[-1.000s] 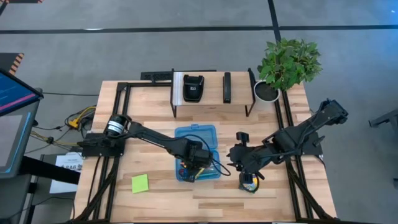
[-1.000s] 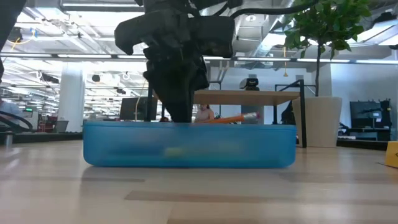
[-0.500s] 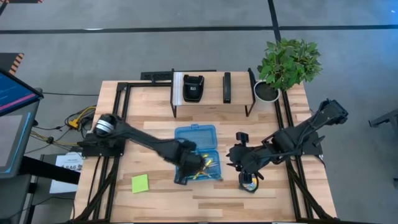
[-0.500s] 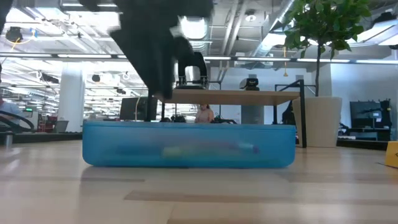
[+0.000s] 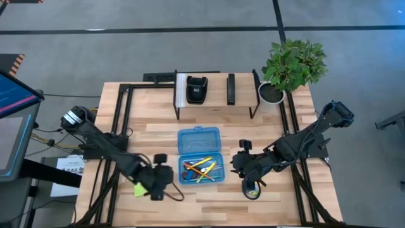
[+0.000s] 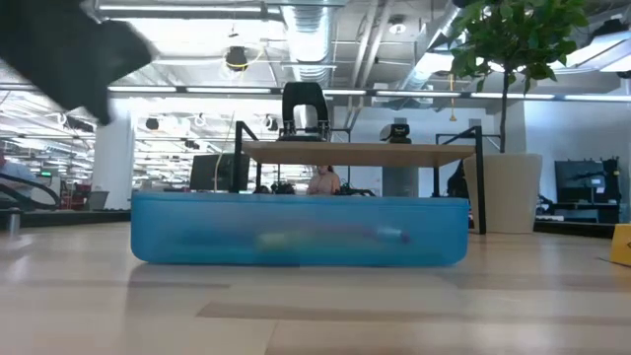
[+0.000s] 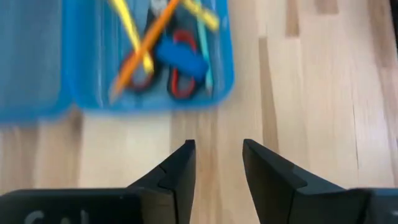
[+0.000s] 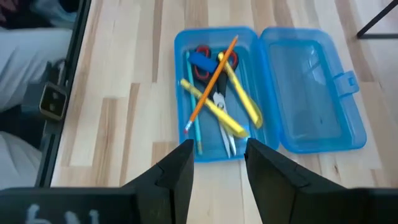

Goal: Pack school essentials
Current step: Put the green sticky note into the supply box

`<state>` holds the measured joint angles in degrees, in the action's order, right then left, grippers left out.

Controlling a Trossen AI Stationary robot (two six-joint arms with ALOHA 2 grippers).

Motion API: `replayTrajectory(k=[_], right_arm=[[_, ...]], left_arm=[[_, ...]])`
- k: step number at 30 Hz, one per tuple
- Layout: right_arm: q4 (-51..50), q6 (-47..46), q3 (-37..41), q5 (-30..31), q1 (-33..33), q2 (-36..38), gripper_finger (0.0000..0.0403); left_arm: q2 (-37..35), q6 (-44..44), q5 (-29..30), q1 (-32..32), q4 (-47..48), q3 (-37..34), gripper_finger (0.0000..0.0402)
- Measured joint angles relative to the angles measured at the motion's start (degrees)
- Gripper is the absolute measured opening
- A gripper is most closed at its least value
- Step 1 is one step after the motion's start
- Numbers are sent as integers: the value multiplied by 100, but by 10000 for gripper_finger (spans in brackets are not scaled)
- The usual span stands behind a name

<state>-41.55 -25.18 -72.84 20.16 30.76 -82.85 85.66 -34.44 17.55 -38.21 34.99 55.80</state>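
Blue plastic, lid thrown flat: the hinged case (image 5: 201, 154) lies open on the table, just off to the side of my left gripper (image 7: 217, 163), with the scissors (image 8: 214, 93), the yellow pencils (image 8: 239, 102), an orange pencil (image 8: 211, 78), a teal pencil (image 8: 193, 118) and the blue eraser (image 8: 200, 61) heaped in its tray. Six items look packed, by my count from the wrist views.

My left gripper hangs over bare wood, beside the case's front corner, fingers (image 7: 177, 171) spread with nothing between them. In the overhead view it sits over the green sticky-note pad (image 5: 138, 189), of which only an edge peeks out from under my wrist. That pad is not yet in the case, and I judge it the next thing to lift.

My right gripper (image 8: 216, 163) waits on the far side of the case from my left one, jaws parted and empty, looking across at the tray. Under my right arm a small yellow-green item (image 5: 252, 192) rests on the table, likely the crayon box, though it is mostly hidden. It too is outside the case.

From table height the case wall (image 6: 296, 229) shows as a translucent blue band with faint colours inside.

As I read it, the job is well past halfway: two items left to load, then the lid (image 8: 311, 93) to fold over. Beyond the case, well clear of both my grippers, stand a metal rack (image 5: 215, 92) with black devices and a potted plant (image 5: 292, 66).
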Motion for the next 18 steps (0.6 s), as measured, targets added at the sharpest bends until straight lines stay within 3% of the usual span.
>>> replayTrajectory(k=[8, 18], right_arm=[[408, 167, 0, -28, -116, 2, 166], [458, 167, 0, -42, -168, 2, 166]], left_arm=[[-168, -1672, 314, -1051, 23, -740, 156], [-168, -3279, 655, -2058, 174, -823, 238]])
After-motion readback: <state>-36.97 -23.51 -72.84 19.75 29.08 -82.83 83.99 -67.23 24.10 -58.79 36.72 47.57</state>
